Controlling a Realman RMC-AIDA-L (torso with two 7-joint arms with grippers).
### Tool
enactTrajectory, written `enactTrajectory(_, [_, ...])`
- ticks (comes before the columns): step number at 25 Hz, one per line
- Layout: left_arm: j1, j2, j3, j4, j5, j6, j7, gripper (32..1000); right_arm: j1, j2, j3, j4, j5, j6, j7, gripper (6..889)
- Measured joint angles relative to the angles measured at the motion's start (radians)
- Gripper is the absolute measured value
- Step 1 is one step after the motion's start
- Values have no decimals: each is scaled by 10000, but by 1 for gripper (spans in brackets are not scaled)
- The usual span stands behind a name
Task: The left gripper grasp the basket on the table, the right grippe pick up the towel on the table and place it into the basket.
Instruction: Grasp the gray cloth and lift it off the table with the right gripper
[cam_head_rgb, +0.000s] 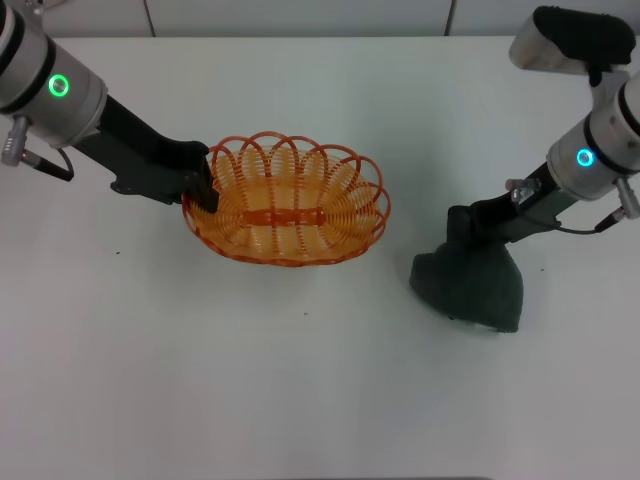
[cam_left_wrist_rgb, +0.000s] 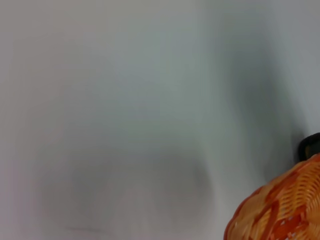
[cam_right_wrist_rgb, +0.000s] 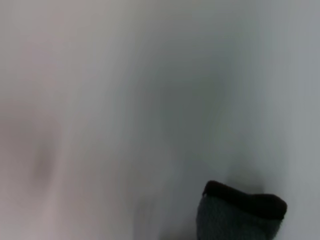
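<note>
a pale wall (cam_head_rgb: 300, 15) with vertical seams runs behind the far edge.

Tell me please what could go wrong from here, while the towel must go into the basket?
1. The right gripper meets the towel only at its top; the cloth may slip out when lifted.
2. The towel looks about half as wide as the basket, but part may still drape over the rim.
3. The left gripper holds only the basket's edge, so a dragging towel might tilt or shift it in the air.
</note>
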Motion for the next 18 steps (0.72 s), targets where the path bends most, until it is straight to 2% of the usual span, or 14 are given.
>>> enactTrajectory(5, [53,22,1,-13,1,6,18,86,-2,-13,5,-188,14,210,-5,159])
enactTrajectory(8, [139,79,-12,-2,2,-7,21,86,-87,94,-47,-950,-65,698,7,157])
enactTrajectory(12, [217,122,-115,-9,14,-38,32,86,-621,354,-162,-2748,-145,1614,320,157])
enactTrajectory(15, [250,180,-121,-28,14,-41,34,86,-1289,427,-570,-4366,-298,2204,874,157])
enactTrajectory(18, [325,226,-122,-44,13,-3,35,86,-1605,465,-881,-5452,-248,2742,1210,156])
